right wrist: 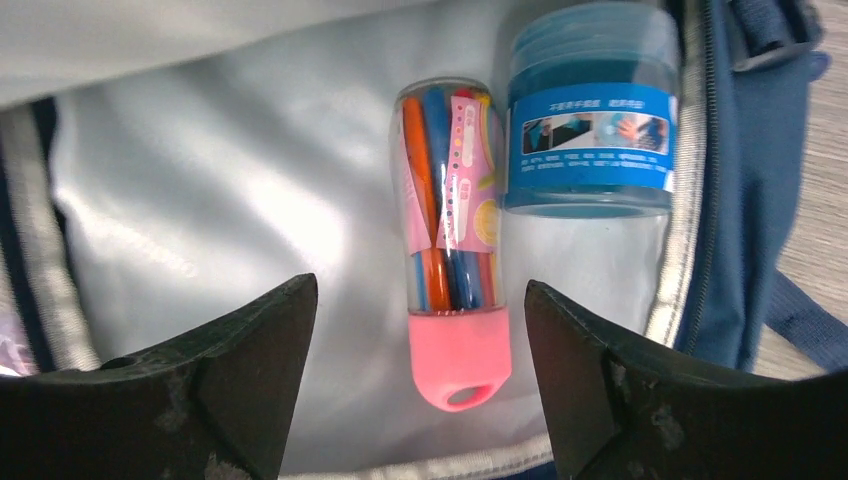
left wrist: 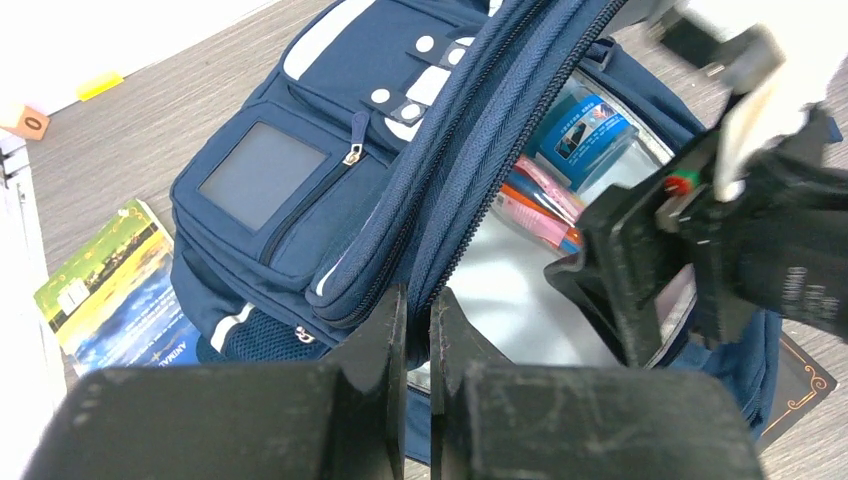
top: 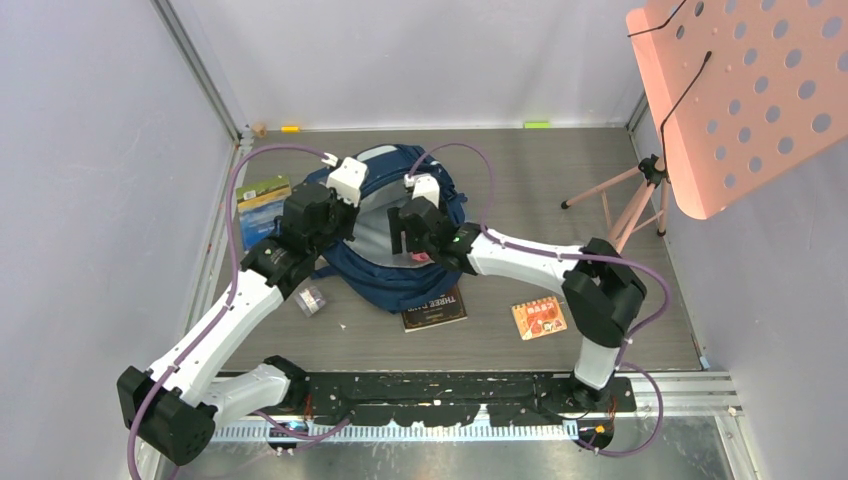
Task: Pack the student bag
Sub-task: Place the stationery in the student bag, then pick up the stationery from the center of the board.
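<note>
The navy student bag [top: 397, 285] lies open in the middle of the table, its silver lining facing up. My left gripper [top: 343, 208] is shut on the bag's zipped opening edge [left wrist: 470, 170] and holds the flap up; the front pocket [left wrist: 300, 180] shows to its left. My right gripper [top: 412, 243] is open and empty inside the opening, seen also from the left wrist [left wrist: 640, 290]. In the right wrist view its jaws [right wrist: 418, 290] straddle, without touching, a clear pen tube [right wrist: 448, 200] with a pink cap [right wrist: 460, 360]. A blue jar [right wrist: 588, 110] lies beside the tube in the bag.
A green-blue book [top: 263, 205] lies left of the bag. A dark book [top: 435, 308], an orange card [top: 539, 317] and a small packet [top: 313, 299] lie in front of it. A tripod [top: 630, 200] with a pink perforated board [top: 740, 90] stands at the right.
</note>
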### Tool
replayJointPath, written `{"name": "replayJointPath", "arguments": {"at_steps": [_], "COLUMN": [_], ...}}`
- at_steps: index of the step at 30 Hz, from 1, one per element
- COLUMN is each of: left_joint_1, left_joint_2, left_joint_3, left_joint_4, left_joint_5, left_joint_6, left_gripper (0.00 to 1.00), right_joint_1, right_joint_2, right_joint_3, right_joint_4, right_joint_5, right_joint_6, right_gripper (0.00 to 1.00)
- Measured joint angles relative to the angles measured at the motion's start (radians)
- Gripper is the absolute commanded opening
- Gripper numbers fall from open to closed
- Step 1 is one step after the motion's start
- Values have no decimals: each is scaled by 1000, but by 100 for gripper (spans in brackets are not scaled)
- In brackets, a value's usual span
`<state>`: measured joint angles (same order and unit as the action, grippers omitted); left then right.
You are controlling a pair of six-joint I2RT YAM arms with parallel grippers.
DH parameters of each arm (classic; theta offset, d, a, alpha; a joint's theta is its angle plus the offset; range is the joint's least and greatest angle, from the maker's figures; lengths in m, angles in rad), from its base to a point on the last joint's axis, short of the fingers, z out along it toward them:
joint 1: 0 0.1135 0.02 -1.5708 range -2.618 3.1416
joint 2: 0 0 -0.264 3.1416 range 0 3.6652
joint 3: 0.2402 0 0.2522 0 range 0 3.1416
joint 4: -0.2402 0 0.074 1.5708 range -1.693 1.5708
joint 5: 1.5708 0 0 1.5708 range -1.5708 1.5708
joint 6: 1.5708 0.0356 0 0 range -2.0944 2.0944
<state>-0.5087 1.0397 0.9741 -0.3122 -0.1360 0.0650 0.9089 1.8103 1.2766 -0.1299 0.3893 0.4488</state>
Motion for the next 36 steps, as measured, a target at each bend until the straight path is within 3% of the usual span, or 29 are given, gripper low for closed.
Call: {"name": "replayJointPath", "arguments": {"at_steps": [7,11,15,22,28,36], "left_joint_1": [0,0,0,6,7,20], "left_joint_2": [2,3,3,3,7,11], "left_joint_3": [0,0,0,11,19,25], "left_joint_4": [-3,-4,-7,-30,-39,-38], "left_joint_5": [6,7,8,30,50,55], "left_joint_6": [0,0,-1,-4,-5,-5], "left_gripper": [0,0,0,0,0,0], "right_joint_1": [68,186,309,454,457,446], "right_joint_2": [-183,-271,-262,-76,122,274], "right_joint_3": [-64,-92,-92,-18,103,251], "right_joint_4": [-1,11,37,127,169,189], "right_joint_5": [138,222,249,121,-19,-43], "right_joint_6": [137,194,187,116,48,5], "right_gripper": [81,81,82,82,89,90]}}
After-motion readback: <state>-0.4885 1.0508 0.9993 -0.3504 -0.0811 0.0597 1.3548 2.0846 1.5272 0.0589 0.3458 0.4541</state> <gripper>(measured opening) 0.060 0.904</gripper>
